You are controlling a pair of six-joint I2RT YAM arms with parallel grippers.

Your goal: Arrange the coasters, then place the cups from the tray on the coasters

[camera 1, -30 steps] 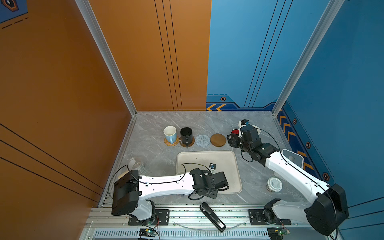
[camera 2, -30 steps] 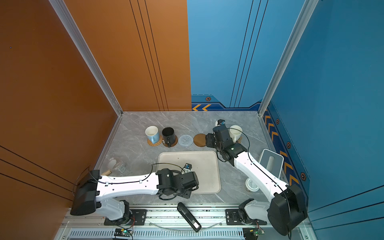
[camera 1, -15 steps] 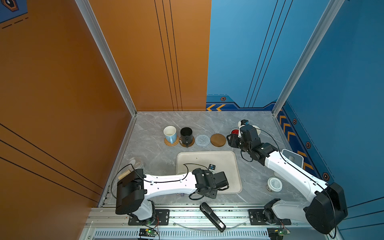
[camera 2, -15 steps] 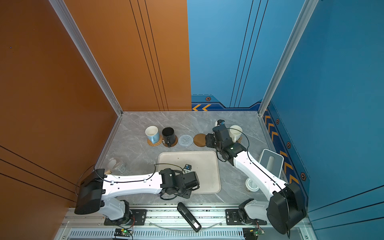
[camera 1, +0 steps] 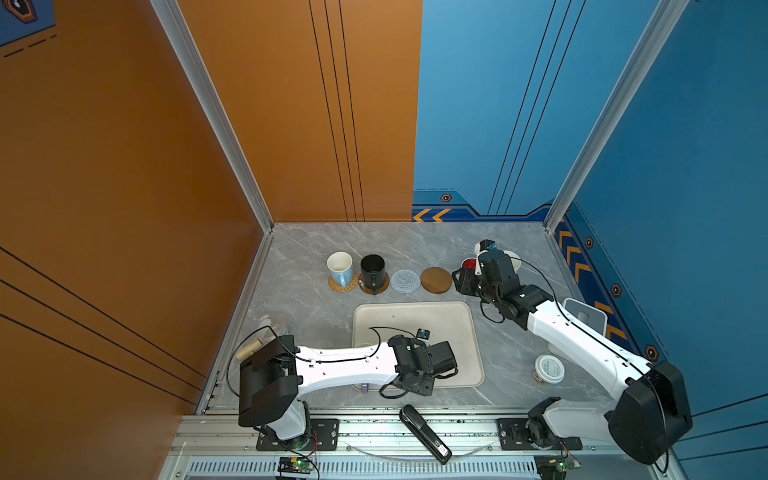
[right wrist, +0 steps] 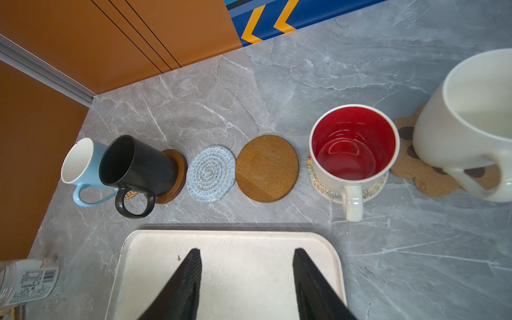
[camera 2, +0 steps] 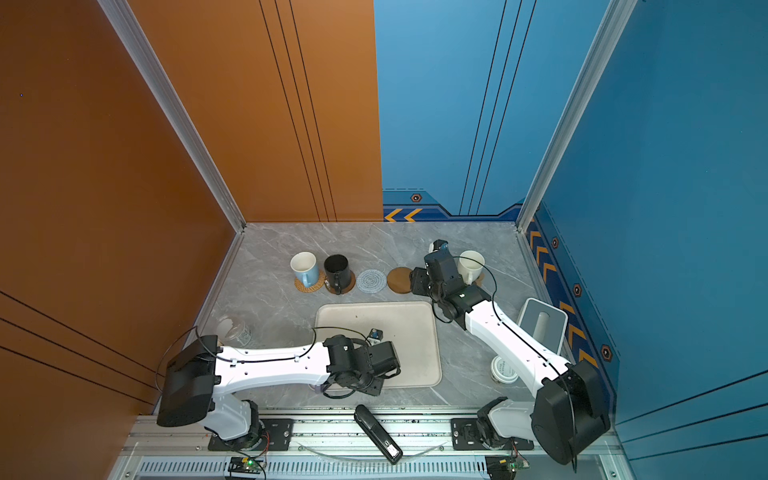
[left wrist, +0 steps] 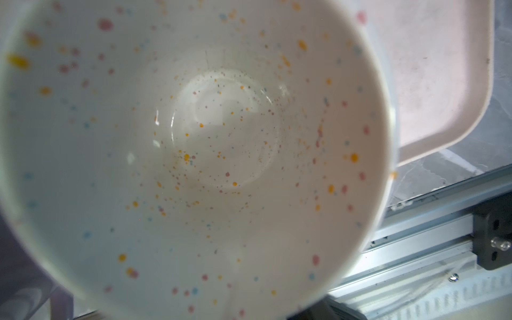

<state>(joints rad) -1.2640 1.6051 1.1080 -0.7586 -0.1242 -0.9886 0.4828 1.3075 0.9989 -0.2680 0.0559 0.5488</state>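
While the left gripper (camera 1: 438, 365) hangs over the tray (camera 1: 415, 320) at its near edge, the speckled mug (left wrist: 194, 152) fills the wrist view just below it; fingers unseen, so I cannot tell its grip. Right gripper (right wrist: 246, 253): jaws apart, empty. Likely risk: a shallow rim pinch lets the mug tip or slip before reaching the grey-blue coaster (right wrist: 210, 173)

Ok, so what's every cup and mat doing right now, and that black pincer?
Light blue mug, upright on the rattan coaster.
Black mug, upright on a wooden coaster.
Grey-blue coaster, bare.
Other wooden coaster, bare.
Red-inside mug, upright on the whitish coaster.
White mug, upright on the paw coaster.
Speckled mug, empty, close under the left wrist camera; gripped or not, can't tell.
Right pincer, open, holding nothing.
Tray, bare where it shows.
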